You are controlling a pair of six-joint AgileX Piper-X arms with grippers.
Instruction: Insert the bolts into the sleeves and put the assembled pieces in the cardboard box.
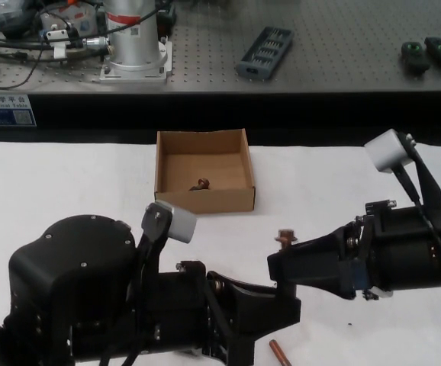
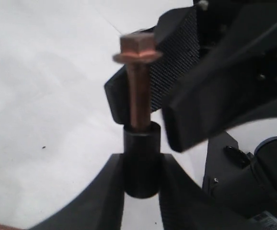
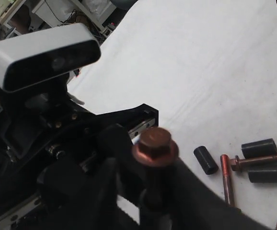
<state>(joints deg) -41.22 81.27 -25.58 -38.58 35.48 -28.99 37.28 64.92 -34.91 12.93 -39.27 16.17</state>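
The bolt (image 2: 139, 91) stands upright, its shank tip entered in the sleeve (image 2: 141, 143). My right gripper (image 3: 148, 184) is open around the shank and my left gripper (image 2: 142, 167) is clamped on the sleeve, both over the white bench (image 1: 68, 183), near the cardboard box (image 1: 205, 200).

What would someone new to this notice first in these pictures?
The copper bolt, head up between the right tool's open fingers, stands with its tip at the mouth of a black sleeve clamped in the left tool, above the white bench. Beyond them sits an open cardboard box with one assembled piece inside; spare bolts and spare sleeves lie on the bench.
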